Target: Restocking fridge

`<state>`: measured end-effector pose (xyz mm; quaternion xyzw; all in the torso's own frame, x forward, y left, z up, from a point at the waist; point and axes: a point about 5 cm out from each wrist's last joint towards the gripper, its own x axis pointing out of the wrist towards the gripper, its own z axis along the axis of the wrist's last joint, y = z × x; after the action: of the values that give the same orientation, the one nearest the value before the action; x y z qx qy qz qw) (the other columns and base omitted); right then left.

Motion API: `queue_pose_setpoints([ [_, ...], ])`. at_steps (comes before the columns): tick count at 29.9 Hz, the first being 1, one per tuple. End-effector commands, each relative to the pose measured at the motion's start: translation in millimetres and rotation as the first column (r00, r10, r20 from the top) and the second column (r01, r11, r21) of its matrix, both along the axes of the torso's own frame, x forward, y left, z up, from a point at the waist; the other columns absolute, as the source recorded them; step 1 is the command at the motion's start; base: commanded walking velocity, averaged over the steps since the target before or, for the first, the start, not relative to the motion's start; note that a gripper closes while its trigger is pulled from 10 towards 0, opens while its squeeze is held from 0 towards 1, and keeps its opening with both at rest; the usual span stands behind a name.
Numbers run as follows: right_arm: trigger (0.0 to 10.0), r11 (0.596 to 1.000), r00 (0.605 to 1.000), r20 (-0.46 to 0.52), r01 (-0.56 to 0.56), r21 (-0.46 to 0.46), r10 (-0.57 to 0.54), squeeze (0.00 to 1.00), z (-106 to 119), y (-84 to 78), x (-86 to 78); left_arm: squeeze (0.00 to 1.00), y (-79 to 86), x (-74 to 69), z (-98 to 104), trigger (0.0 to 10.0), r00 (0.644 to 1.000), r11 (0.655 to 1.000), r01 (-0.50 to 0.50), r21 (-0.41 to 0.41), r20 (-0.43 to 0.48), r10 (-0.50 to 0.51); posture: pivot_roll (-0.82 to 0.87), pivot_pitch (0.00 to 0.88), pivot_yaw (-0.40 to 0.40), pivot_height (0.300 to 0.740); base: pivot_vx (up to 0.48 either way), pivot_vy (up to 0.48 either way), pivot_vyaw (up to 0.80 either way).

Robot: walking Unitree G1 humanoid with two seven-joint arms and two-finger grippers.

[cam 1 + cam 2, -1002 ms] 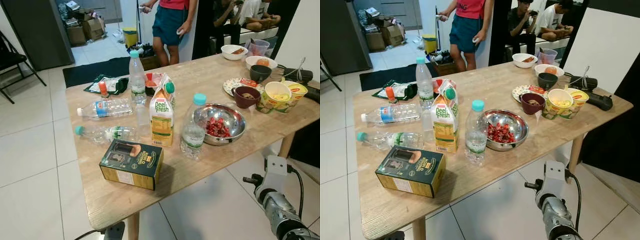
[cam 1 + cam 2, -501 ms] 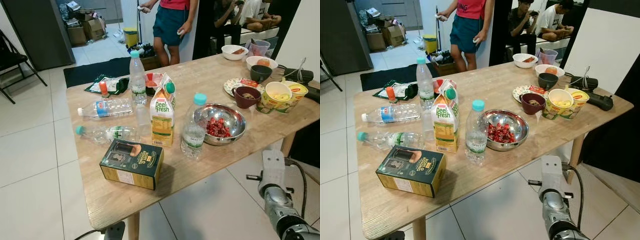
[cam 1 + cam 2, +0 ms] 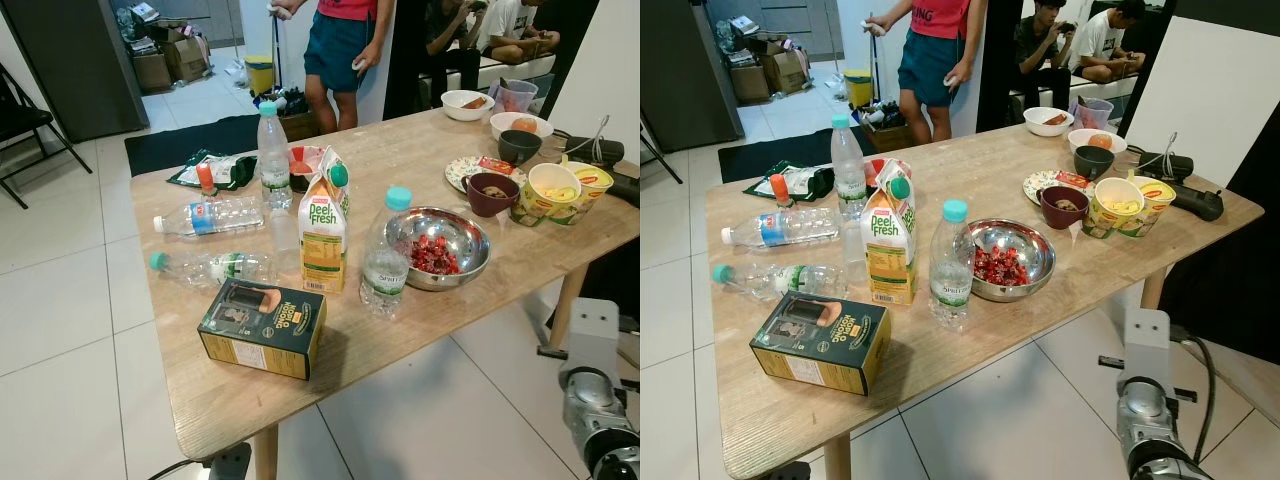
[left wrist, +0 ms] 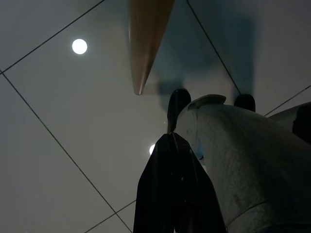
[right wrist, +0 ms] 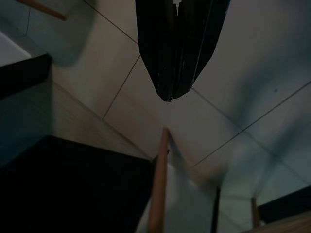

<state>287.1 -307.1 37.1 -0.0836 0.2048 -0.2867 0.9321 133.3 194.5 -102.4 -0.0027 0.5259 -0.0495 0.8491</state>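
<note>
A yellow-green Peel Fresh carton (image 3: 323,235) is standing upright mid-table (image 3: 230,390); both grippers' jaws are hanging clenched, grasping nothing.

The robot's right arm (image 3: 1145,425) is silver metal, a ribbed round joint topped by a pale grey boxy block, with small black studs at its sides and a black cable (image 3: 1203,385) looping off it. Its fingers (image 5: 177,43) are long, black and tapered.
</note>
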Motion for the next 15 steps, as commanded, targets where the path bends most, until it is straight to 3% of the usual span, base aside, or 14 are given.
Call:
queue_pose_setpoints([
  [1,10.0,0.999,0.999,0.036,0.015,0.033,-0.017,0.00,7.3,-5.0,4.1,0.00,-4.3,-5.7,-2.5,10.0,1.000,1.000,0.014,-0.009,-0.019,-0.014,0.06,0.000,-0.058,0.740,0.000,0.000,0.00],
  [4,10.0,0.994,0.993,0.121,-0.024,0.103,0.012,0.00,21.4,-7.8,14.4,0.00,-4.2,-5.7,-2.4,10.0,1.000,1.000,0.015,-0.009,-0.019,-0.015,0.06,0.000,-0.058,0.740,0.000,0.000,0.00],
  [5,10.0,0.991,0.988,0.154,-0.048,0.126,0.028,0.06,26.1,-7.3,18.4,0.00,-4.2,-5.7,-2.4,10.0,1.000,1.000,0.015,-0.009,-0.020,-0.015,0.06,0.000,-0.058,0.740,0.000,0.000,0.00],
  [6,10.0,0.984,0.978,0.200,-0.088,0.153,0.056,0.74,33.2,-5.8,24.3,0.00,-4.0,-5.7,-2.4,10.0,1.000,1.000,0.015,-0.009,-0.020,-0.016,0.06,0.000,-0.057,0.740,0.000,0.000,0.00],
  [7,10.0,0.977,0.967,0.240,-0.125,0.172,0.081,1.00,39.7,-4.0,29.5,0.00,-4.0,-5.7,-2.4,10.0,1.000,1.000,0.016,-0.009,-0.020,-0.016,0.06,0.000,-0.057,0.740,0.000,0.000,0.00],
  [13,10.0,0.939,0.917,0.332,-0.292,0.181,0.221,1.00,60.9,7.3,47.6,0.00,-3.5,-5.6,-2.3,10.0,1.000,1.000,0.015,-0.011,-0.020,-0.016,0.06,0.000,-0.056,0.740,0.000,0.000,0.00],
  [15,10.0,0.905,0.874,0.364,-0.397,0.150,0.323,1.00,73.8,17.4,58.3,0.00,-3.2,-5.5,-2.2,10.0,1.000,1.000,0.016,-0.011,-0.020,-0.016,0.06,0.000,-0.054,0.740,0.000,0.000,0.00],
])
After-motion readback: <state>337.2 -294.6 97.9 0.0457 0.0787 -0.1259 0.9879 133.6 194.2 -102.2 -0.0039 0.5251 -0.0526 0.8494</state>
